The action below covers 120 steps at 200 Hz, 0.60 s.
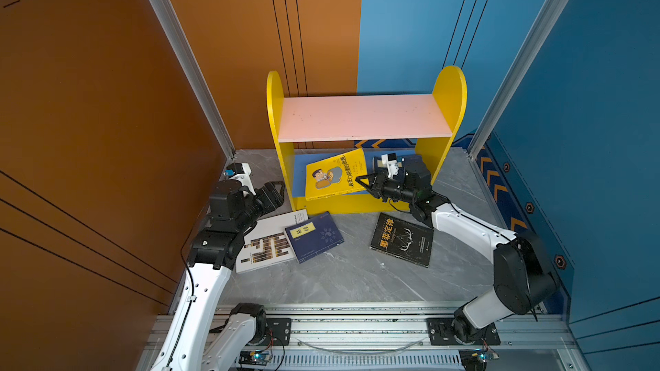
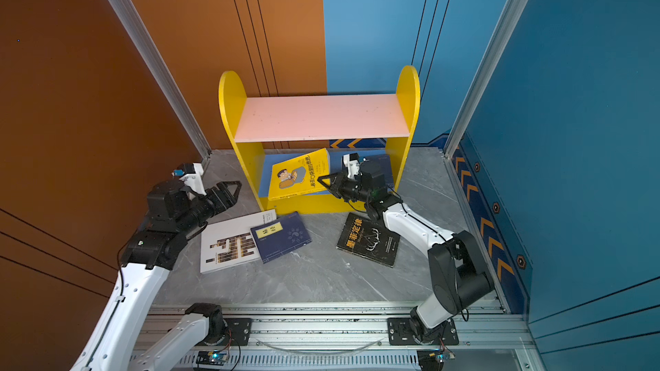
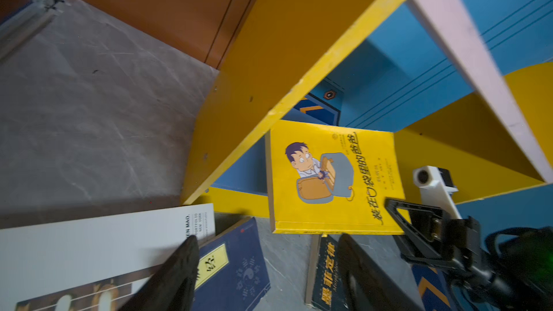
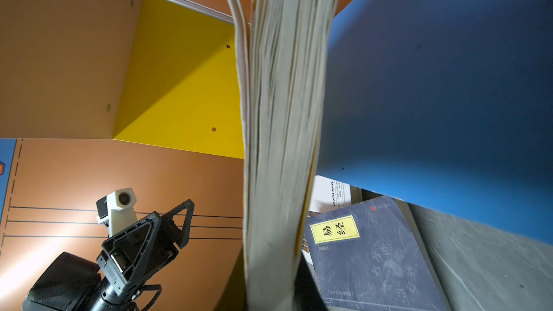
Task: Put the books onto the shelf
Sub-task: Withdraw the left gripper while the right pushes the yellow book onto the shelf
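Up front, the white book (image 1: 262, 248), navy book (image 1: 316, 237) and black book (image 1: 401, 240) lie flat on the tabletop (image 1: 357, 280). The left end effector (image 1: 280, 189) gapes empty. The right end effector (image 1: 361, 183) pinches the yellow book (image 1: 332, 176), which sits cover-up over the blue board (image 1: 298, 180) of the shelf (image 1: 360, 117), spine facing front, long axis left-right.

At frame centre the right gripper (image 2: 325, 184) clasps the tilted yellow cartoon book (image 2: 298, 178) in the shelf (image 2: 321, 117)'s lower tier. Below, a white book (image 2: 221, 240), navy book (image 2: 282, 237) and black book (image 2: 368, 240) lie flat.
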Each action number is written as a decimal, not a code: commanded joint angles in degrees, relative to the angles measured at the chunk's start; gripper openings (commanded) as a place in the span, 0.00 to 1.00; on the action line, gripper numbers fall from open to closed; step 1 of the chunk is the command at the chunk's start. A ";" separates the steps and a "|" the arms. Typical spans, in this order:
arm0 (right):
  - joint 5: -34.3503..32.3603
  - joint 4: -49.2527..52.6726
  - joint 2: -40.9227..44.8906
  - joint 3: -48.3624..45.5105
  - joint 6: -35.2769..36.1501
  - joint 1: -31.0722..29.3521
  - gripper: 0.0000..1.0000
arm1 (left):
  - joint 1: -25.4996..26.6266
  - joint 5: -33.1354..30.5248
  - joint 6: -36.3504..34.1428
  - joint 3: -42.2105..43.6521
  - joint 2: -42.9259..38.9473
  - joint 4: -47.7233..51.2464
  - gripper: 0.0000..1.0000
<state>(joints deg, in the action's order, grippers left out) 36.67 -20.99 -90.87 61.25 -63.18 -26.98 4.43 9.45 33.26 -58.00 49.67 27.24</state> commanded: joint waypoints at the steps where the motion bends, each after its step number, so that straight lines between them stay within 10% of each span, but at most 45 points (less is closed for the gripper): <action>1: -3.22 -2.52 -2.09 4.19 3.19 -1.45 0.03 | -0.56 -5.14 -1.15 2.59 0.65 3.20 0.77; 120: -8.10 -3.13 -12.31 11.46 3.14 -3.51 0.00 | -1.81 -2.64 -2.95 6.72 4.83 -1.93 0.85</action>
<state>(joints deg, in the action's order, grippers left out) 32.01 -21.58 -104.22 70.35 -61.69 -30.96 3.27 4.99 31.46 -51.88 53.69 27.73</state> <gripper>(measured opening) 0.164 0.852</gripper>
